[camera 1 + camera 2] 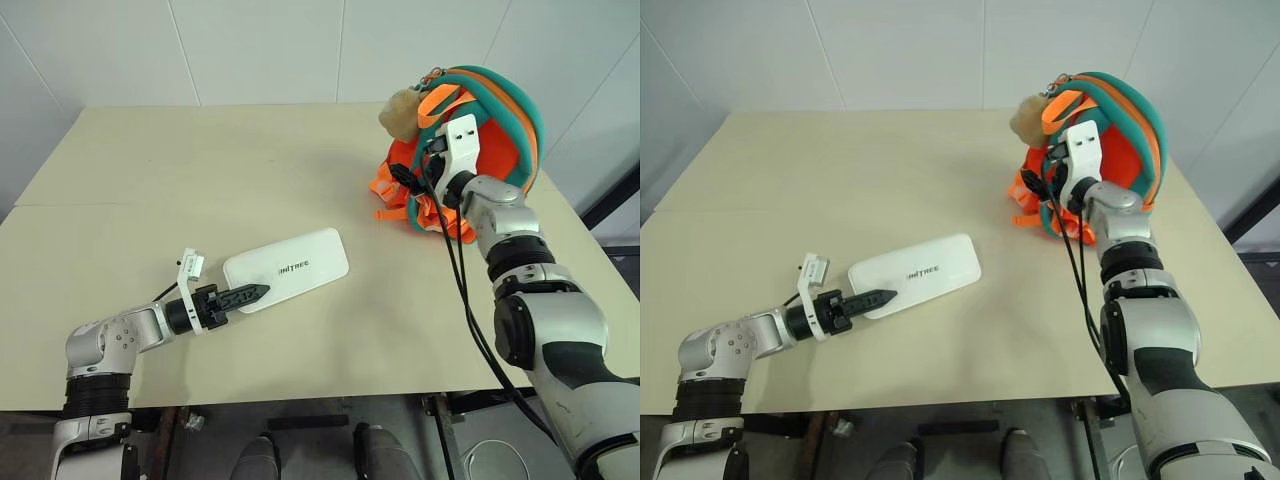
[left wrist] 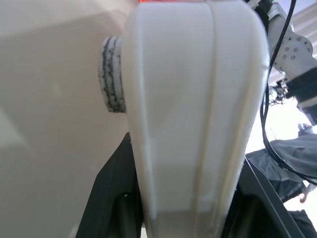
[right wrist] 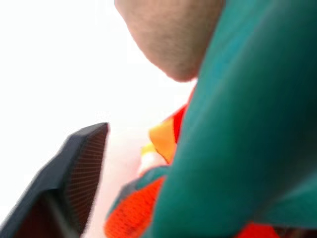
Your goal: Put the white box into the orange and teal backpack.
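Reaching low across the near edge of a beige table (image 1: 150,180), the robot's left gripper (image 1: 250,294) pinches the near short end of the white box (image 1: 290,268), its two black fingers (image 2: 111,198) pressed against either side of the case, as the left wrist view shows from close up. The flat, round-cornered box lies on the tabletop a little left of centre, its long side angled up toward the right, small dark lettering on its lid. Farther back, on the table's right side, the right arm stretches forward to the orange and teal backpack (image 1: 510,120), which sits upright near the far right corner with orange webbing spilling at its base and a tan plush toy (image 1: 402,115) hanging at its upper left. The right gripper (image 1: 412,182) is at the backpack's front among the straps; one dark finger (image 3: 74,168) appears beside the teal trim, and the jaws are spread wide. Box and backpack lie well apart.
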### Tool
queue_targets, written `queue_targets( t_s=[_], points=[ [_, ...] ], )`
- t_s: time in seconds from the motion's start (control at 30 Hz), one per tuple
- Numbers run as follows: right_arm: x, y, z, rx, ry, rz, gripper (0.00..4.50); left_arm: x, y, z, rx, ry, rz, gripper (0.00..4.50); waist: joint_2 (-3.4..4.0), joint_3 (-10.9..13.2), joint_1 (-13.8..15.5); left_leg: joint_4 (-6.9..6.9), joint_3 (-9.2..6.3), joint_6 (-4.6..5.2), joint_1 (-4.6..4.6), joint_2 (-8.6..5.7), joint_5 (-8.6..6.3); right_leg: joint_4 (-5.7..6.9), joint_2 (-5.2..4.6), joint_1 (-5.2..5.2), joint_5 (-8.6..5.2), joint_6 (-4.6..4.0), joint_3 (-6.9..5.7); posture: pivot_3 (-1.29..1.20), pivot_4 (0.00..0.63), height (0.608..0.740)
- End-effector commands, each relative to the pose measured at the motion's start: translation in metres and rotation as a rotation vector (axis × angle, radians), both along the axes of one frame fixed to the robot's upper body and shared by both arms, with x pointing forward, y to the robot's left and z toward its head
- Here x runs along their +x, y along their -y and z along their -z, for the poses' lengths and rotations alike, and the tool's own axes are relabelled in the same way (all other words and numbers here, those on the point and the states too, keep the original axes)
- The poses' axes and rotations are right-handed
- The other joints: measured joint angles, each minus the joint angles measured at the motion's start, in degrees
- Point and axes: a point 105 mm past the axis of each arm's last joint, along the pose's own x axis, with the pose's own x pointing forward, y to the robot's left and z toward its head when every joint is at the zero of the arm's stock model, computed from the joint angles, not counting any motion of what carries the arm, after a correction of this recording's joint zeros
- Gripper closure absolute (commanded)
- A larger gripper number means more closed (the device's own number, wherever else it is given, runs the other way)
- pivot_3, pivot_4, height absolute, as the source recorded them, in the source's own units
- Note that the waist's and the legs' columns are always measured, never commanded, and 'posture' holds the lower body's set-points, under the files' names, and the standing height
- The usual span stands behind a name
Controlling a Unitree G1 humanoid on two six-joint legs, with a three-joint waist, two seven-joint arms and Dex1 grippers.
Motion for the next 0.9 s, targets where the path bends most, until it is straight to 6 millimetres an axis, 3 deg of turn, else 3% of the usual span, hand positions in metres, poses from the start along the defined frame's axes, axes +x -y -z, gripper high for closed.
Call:
queue_targets(
  t_s=[0.03,0.17,0.27,0.3,0.4,0.47,0.63,0.7,0.9],
  points=[
    [-0.002,-0.004,-0.028,0.052,0.133,0.001,1.60,0.001,-0.009,-0.015,-0.012,0.075,-0.051,3.14,0.01,0.00,-0.03,0.00,0.00,0.00,0.00,0.00,0.00,0.01,0.00,0.00,0.00,0.00,0.00,0.00,0.150,0.740],
    [-0.008,-0.012,-0.030,0.060,0.174,-0.071,3.05,0.002,-0.017,-0.021,-0.008,0.124,-0.087,3.14,0.02,0.01,-0.13,0.00,0.00,-0.01,0.01,0.00,0.01,0.02,0.00,-0.01,0.00,0.00,0.00,0.00,0.150,0.740],
    [-0.018,-0.023,-0.037,0.075,0.215,-0.202,4.13,0.001,-0.027,-0.026,-0.002,0.165,-0.117,3.14,0.03,0.02,-0.17,-0.01,0.00,-0.01,0.00,0.00,0.00,0.00,0.01,-0.01,0.00,0.00,0.01,0.00,0.150,0.740],
    [-0.028,-0.035,-0.039,0.073,0.219,-0.331,4.40,0.000,-0.033,-0.030,0.002,0.176,-0.135,3.14,0.03,0.02,-0.16,-0.02,0.00,-0.01,0.00,0.00,0.00,0.00,0.01,-0.01,0.00,0.01,0.00,0.00,0.150,0.740],
    [-0.064,-0.059,-0.039,0.062,0.173,-0.659,4.49,-0.004,-0.048,-0.040,0.022,0.211,-0.175,3.14,0.05,0.03,-0.24,-0.04,0.00,-0.01,-0.01,0.02,0.00,0.14,0.03,-0.02,0.00,0.01,0.00,0.00,0.150,0.740],
    [-0.078,-0.063,-0.038,0.065,0.139,-0.746,4.49,-0.004,-0.050,-0.043,0.031,0.226,-0.185,3.14,0.08,0.04,-0.16,-0.05,0.00,-0.04,-0.01,0.06,-0.03,0.20,0.05,-0.02,-0.02,0.04,0.00,0.00,0.150,0.740],
    [-0.148,-0.081,-0.037,0.020,-0.028,-1.123,4.49,-0.003,-0.069,-0.065,0.061,0.335,-0.234,3.14,0.08,0.05,0.30,-0.04,-0.01,-0.05,-0.03,0.06,-0.06,0.14,0.06,-0.03,-0.04,0.03,0.00,0.00,0.150,0.740],
    [-0.175,-0.084,-0.037,-0.002,-0.114,-1.259,4.49,-0.004,-0.070,-0.077,0.070,0.399,-0.217,3.14,0.08,0.06,0.21,-0.04,0.00,-0.06,-0.05,0.06,-0.07,0.01,0.06,-0.07,-0.07,-0.01,0.00,0.00,0.150,0.740],
    [-0.217,-0.077,-0.030,-0.023,-0.320,-1.434,4.49,-0.013,-0.067,-0.114,-0.008,0.548,-0.210,3.14,0.06,0.05,0.33,-0.02,0.00,-0.05,-0.02,0.09,-0.10,0.00,0.07,-0.06,-0.13,-0.09,-0.01,0.00,0.150,0.740]
  ],
)
